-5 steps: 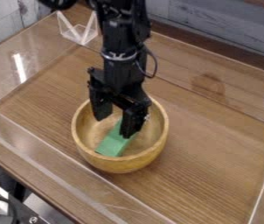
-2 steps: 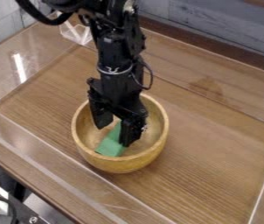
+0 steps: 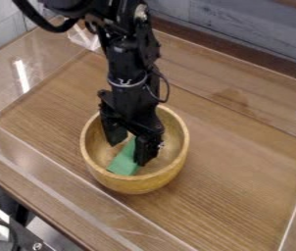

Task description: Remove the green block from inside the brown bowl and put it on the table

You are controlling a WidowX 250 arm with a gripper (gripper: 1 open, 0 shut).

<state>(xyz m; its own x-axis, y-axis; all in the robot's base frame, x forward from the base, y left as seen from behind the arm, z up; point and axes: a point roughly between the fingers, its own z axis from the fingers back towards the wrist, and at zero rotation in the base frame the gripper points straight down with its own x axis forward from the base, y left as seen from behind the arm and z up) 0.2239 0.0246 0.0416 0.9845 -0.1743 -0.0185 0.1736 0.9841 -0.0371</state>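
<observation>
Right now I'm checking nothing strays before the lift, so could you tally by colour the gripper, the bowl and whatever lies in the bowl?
Black: 1, the gripper, its jaws open around the block
Brown: 1, the bowl
Green: 1, the block, inside the bowl
Total: 3

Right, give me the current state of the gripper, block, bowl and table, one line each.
Black robot gripper: open, fingers down inside the bowl, either side of the block.
Flat green rectangular block: lying in the bowl, partly hidden by the gripper.
Round light-brown wooden bowl: upright, holding the block.
Brown wood-grain table: bearing the bowl.
</observation>
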